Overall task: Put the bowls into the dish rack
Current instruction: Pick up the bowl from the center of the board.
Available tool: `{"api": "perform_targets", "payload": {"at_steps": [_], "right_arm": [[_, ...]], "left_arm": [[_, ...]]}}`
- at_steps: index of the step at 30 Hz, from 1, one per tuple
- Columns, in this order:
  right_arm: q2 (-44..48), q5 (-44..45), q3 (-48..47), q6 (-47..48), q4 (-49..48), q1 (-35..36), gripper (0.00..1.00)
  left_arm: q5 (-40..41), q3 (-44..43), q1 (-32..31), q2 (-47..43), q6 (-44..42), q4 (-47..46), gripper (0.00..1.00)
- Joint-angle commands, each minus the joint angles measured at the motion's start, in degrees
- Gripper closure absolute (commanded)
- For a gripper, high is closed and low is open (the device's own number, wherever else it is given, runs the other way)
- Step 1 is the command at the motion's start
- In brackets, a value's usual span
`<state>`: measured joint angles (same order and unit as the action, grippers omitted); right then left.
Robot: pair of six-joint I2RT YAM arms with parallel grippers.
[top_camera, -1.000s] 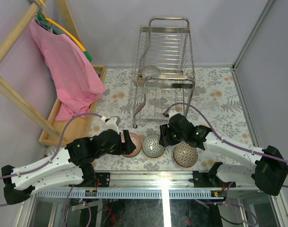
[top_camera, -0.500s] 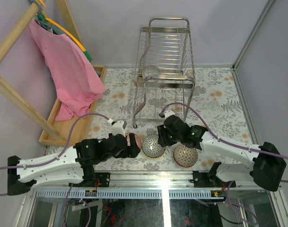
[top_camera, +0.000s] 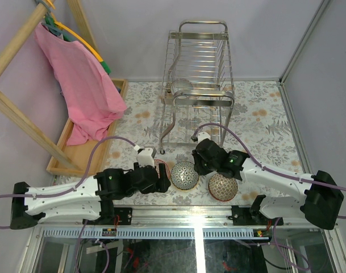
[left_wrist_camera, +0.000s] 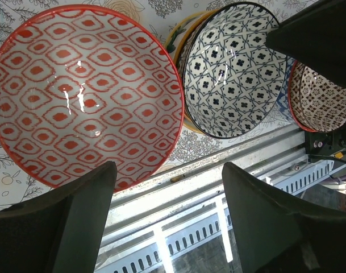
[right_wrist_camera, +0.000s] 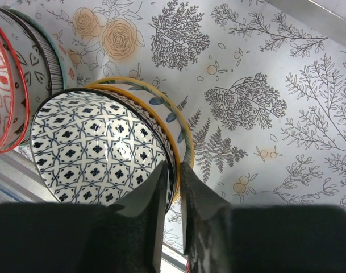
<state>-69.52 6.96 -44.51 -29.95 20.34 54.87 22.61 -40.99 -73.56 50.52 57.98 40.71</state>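
Observation:
Three stacks of bowls stand near the table's front edge. A red-white bowl tops the left stack, mostly covered by my left arm in the top view. A blue-patterned bowl tops the middle stack, over a yellow-rimmed bowl. A red-brown bowl sits on the right. My right gripper is shut on the blue-patterned bowl's rim, one finger inside it. My left gripper is open over the red-white bowl's near edge, holding nothing. The chrome dish rack stands behind with one bowl in it.
A wooden tray and a pink cloth on a wooden frame are at the left. The metal rail of the table's front edge runs just beyond the left gripper. Grey-striped bowls lie under the red-white one.
My right gripper has closed its jaws onto the blue-patterned bowl's rim. My left arm has slid right and nearer to the front edge, over the red-white bowl, still open.

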Motion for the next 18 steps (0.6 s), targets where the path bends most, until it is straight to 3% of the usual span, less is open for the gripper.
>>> {"api": "perform_targets", "payload": {"at_steps": [1,7,18], "right_arm": [[0.6,2.6,-3.2,0.8,0.6,0.9,0.86],[3.0,4.6,-5.5,1.5,3.6,1.0,0.99],[7.6,4.7,-6.1,1.2,3.9,0.9,1.0]], "left_arm": [[3.3,-1.6,-1.2,0.9,1.3,-2.1,0.26],[4.4,-3.3,-2.3,2.5,1.4,-2.1,0.26],[6.5,-5.8,-3.4,4.9,1.7,-3.5,0.26]]}}
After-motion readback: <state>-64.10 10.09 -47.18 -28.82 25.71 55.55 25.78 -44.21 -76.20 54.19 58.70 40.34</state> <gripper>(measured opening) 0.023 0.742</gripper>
